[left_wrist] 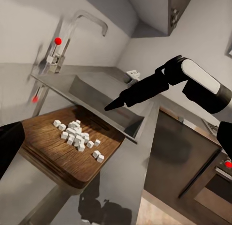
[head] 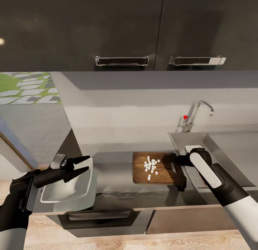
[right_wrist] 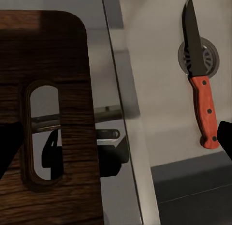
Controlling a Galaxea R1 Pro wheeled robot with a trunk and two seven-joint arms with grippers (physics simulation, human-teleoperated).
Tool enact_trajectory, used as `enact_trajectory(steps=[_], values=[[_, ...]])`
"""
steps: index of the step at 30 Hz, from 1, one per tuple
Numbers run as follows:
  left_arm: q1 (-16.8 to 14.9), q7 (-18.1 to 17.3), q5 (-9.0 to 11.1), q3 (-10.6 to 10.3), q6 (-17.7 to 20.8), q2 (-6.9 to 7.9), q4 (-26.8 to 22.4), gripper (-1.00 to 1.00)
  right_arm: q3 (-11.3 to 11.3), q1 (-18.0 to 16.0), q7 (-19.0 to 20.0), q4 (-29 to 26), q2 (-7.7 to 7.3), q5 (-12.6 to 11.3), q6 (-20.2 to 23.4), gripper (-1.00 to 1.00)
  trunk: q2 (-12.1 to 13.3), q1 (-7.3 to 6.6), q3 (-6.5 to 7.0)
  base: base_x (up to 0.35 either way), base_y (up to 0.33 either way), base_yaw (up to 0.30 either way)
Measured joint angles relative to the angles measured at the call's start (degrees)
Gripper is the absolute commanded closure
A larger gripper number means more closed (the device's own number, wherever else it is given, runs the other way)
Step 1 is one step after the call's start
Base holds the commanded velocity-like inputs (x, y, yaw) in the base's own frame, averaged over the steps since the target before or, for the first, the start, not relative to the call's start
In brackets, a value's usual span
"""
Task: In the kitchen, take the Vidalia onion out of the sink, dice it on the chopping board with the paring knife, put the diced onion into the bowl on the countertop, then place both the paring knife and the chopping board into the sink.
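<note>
The dark wooden chopping board (head: 140,173) lies on the grey countertop (head: 114,164) just left of the sink (head: 176,138). A small heap of white diced onion (head: 151,165) sits on it, also seen in the left wrist view (left_wrist: 77,138). My right gripper (head: 180,160) hovers open at the board's slot-handle end (right_wrist: 72,65), its fingers spread either side of the sink's rim. The paring knife (right_wrist: 200,84) lies in the basin, blade over the drain. My left gripper (head: 87,163) is open above the white bowl (head: 70,189) at the counter's left.
A curved chrome tap (head: 195,115) with a red dot stands behind the sink. Dark wall cabinets with chrome handles (head: 122,60) hang overhead. An oven front (head: 100,216) sits under the counter below the bowl. The counter's front edge runs close to the bowl and board.
</note>
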Motion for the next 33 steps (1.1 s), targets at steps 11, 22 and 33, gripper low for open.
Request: enact_trajectory(steps=[11, 22, 33], values=[[0.0, 0.0, 0.0, -0.03, 0.0, 0.0, 0.04, -1.0, 0.0, 0.0, 0.0, 0.0, 0.0, 0.0, -0.05, -1.0, 0.0, 0.0, -0.82, 0.0, 0.0, 0.0], [0.0, 0.0, 0.0, 0.0, 0.0, 0.0, 0.04, -1.0, 0.0, 0.0, 0.0, 0.01, 0.0, 0.0, -0.07, -1.0, 0.0, 0.0, -1.57, 0.0, 0.0, 0.0], [0.0, 0.0, 0.0, -0.06, 0.0, 0.0, 0.04, -1.0, 0.0, 0.0, 0.0, -0.01, 0.0, 0.0, -0.07, -1.0, 0.0, 0.0, -2.24, 0.0, 0.0, 0.0]])
